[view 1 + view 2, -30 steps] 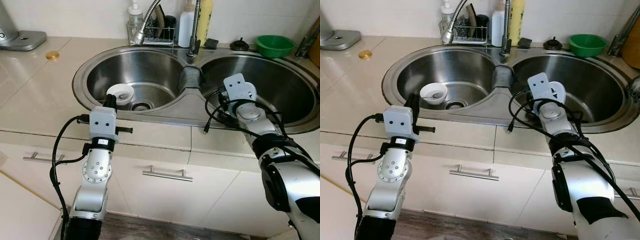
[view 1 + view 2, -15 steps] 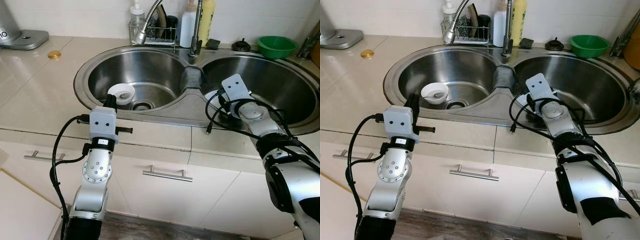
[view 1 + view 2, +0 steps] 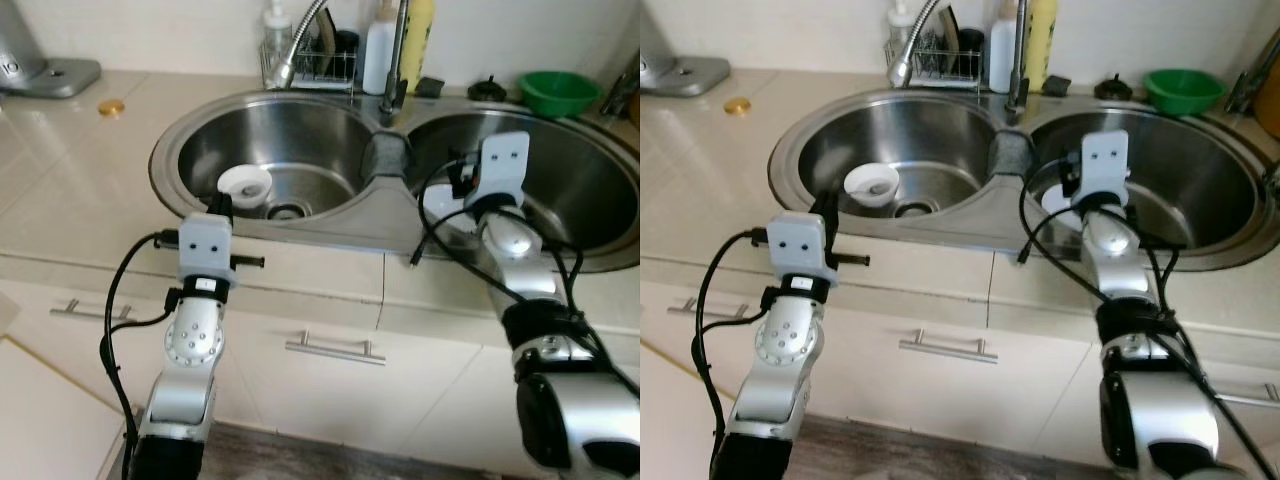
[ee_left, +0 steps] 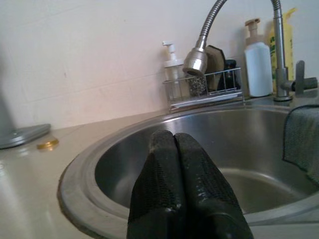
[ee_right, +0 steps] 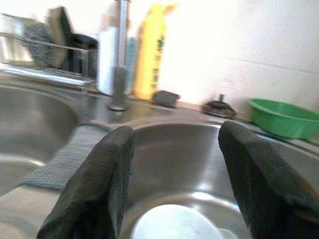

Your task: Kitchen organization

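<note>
Left gripper (image 4: 174, 149): its two black fingers are pressed flat together with nothing between them; it hangs at the near rim of the left basin, aimed toward the back wall.
Right gripper (image 5: 174, 164): fingers spread wide, gripping nothing, held over the near part of the right basin and pointing at the wall.
White bowl (image 3: 245, 185): sits upright, mouth up, on the floor of the left basin, just beside the drain; being round, it has no long axis to speak of.
White plate (image 3: 1060, 198): lies flat in the right basin, under the right gripper and partly hidden by the arm.
Sink (image 3: 300, 120): double stainless steel basins; a grey cloth (image 3: 383, 157) is draped over the divider between them.
Faucet (image 4: 199, 55): its flexible neck curves over the left basin, spray head pointing down.
Back ledge: wire rack (image 3: 310, 65) with scrubbers, white bottle (image 3: 377, 60), yellow bottle (image 3: 417, 35), green bowl (image 3: 552, 92) well to the right.
Surface: beige tiled counter (image 3: 80, 190), a small gold lid (image 3: 108, 106) on it at left.
Room: pale tiled wall behind; cream cabinet fronts with metal handles (image 3: 335, 349) below.
</note>
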`<state>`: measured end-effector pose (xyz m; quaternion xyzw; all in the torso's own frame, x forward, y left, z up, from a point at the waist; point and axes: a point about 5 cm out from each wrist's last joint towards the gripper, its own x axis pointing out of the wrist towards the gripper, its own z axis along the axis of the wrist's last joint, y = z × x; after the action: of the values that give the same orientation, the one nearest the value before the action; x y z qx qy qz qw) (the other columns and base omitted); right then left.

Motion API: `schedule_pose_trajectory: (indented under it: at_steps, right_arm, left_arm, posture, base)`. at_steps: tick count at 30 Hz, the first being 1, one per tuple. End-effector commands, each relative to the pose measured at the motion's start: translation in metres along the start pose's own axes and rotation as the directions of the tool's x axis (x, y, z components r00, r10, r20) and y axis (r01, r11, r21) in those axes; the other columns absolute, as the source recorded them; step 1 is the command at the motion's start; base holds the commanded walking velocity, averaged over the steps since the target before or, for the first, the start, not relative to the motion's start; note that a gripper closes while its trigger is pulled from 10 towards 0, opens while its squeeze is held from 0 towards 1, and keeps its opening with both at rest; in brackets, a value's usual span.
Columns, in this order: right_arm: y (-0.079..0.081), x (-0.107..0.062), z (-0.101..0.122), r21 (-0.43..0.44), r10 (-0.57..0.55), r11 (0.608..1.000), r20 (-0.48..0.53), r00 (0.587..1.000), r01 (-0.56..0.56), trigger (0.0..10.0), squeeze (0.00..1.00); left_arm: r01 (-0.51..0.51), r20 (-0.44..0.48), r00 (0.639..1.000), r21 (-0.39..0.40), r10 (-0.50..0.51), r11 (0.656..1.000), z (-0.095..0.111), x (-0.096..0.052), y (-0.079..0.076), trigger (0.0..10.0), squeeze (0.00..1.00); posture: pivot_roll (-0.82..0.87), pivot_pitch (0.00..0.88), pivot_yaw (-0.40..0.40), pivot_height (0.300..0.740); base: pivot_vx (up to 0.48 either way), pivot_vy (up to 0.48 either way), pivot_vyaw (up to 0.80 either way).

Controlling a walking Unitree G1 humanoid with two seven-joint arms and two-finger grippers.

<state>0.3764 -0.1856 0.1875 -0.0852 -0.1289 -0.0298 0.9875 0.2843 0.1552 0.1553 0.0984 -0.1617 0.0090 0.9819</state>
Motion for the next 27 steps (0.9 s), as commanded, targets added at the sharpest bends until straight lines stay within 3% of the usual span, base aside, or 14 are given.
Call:
schedule_pose_trajectory:
  at_steps: [1, 5, 7, 11, 15, 27]
  right_arm:
    - [0.003, -0.004, 0.010, 0.017, -0.005, 1.000, 0.074, 0.997, 0.003, 10.0, 0.00]
    - [0.012, -0.020, 0.018, 0.014, 0.024, 1.000, 0.155, 0.988, -0.026, 10.0, 0.00]
    - [0.019, -0.037, 0.024, -0.020, 0.070, 0.998, 0.204, 0.976, -0.068, 10.0, 0.00]
    - [0.021, -0.054, 0.028, -0.069, 0.127, 0.991, 0.231, 0.965, -0.114, 10.0, 0.00]
    - [0.020, -0.065, 0.039, -0.063, 0.133, 0.991, 0.276, 0.952, -0.120, 10.0, 0.00]
    - [0.028, -0.073, 0.033, -0.023, 0.113, 0.994, 0.230, 0.967, -0.111, 10.0, 0.00]
  left_arm:
    - [0.000, -0.001, 1.000, -0.011, 0.000, 1.000, 0.001, 0.000, 0.000, 10.0, 0.00]
    - [0.009, 0.009, 1.000, -0.018, -0.009, 1.000, 0.003, 0.000, -0.001, 10.0, 0.00]
    - [0.014, 0.006, 1.000, -0.015, -0.014, 1.000, 0.003, 0.000, 0.000, 10.0, 0.00]
    - [0.018, 0.011, 1.000, -0.014, -0.018, 1.000, 0.004, -0.001, 0.001, 10.0, 0.00]
    - [0.021, 0.011, 1.000, -0.012, -0.021, 1.000, 0.003, -0.001, 0.002, 10.0, 0.00]
    - [0.033, 0.013, 0.999, -0.011, -0.032, 0.999, 0.003, -0.002, 0.000, 10.0, 0.00]
  posture:
    - [0.03, 0.024, 0.004, 0.740]
    - [0.03, 0.024, 0.004, 0.740]
    - [0.03, 0.024, 0.007, 0.740]
    - [0.03, 0.025, 0.006, 0.740]
    - [0.01, 0.021, 0.005, 0.740]
    - [0.03, 0.010, 0.006, 0.740]
  base:
    - [0.000, 0.000, 0.00]
    - [0.000, 0.000, 0.00]
    - [0.000, 0.000, 0.00]
    - [0.000, 0.215, 0.00]
    - [0.000, 0.315, 0.00]
    - [0.000, 0.312, 0.00]
